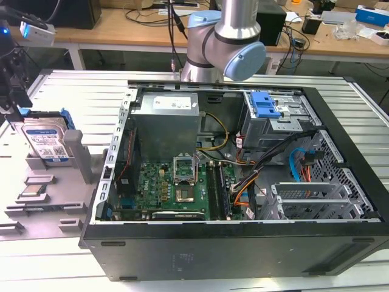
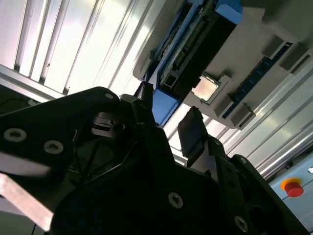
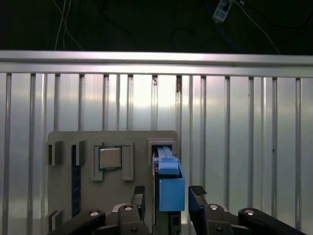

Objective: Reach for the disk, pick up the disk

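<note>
I see my black gripper (image 3: pixel 168 191) spread, not pinching; the flat silver disk (image 1: pixel 45 142) with blue plastic bracket (image 3: pixel 171 193) stands on edge in a grey holder (image 1: pixel 76 152) at the exterior view's left, directly between the fingers (image 3: pixel 198 197).

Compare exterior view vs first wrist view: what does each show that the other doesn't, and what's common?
Exterior view adds: the open computer case with its motherboard, the arm, and the labelled face of the disk, which stands upright in the gray fixture. First wrist view adds: the disk edge-on, blue bracket toward the camera, with the gripper open, one finger on each side and gaps visible. Shared: disk, gray fixture, processor chip in its pocket, ribbed metal table.
</note>
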Controlling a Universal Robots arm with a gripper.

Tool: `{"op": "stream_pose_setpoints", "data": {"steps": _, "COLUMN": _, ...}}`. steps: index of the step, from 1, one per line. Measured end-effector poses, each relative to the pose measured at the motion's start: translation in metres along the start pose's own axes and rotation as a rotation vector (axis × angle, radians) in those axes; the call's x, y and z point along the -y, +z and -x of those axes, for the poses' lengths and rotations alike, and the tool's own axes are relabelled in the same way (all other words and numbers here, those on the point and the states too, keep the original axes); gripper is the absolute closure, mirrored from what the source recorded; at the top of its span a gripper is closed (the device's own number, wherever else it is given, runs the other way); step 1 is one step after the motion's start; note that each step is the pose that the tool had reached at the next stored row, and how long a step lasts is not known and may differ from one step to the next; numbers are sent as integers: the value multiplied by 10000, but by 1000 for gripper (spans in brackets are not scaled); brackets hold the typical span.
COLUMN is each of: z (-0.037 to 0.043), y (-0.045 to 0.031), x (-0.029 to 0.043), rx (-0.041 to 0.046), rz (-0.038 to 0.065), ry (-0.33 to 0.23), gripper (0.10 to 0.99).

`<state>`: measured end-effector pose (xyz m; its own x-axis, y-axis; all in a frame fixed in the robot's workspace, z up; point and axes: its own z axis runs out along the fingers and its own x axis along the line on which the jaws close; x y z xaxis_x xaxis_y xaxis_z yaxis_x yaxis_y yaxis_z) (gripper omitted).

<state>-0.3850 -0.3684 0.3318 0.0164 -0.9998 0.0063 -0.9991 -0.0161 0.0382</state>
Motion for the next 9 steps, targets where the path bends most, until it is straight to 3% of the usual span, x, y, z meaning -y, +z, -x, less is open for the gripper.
{"op": "stream_pose_setpoints", "data": {"steps": 9, "z": 23, "y": 165, "x": 7, "rx": -34, "rz": 2, "ry": 1, "gripper": 604}}
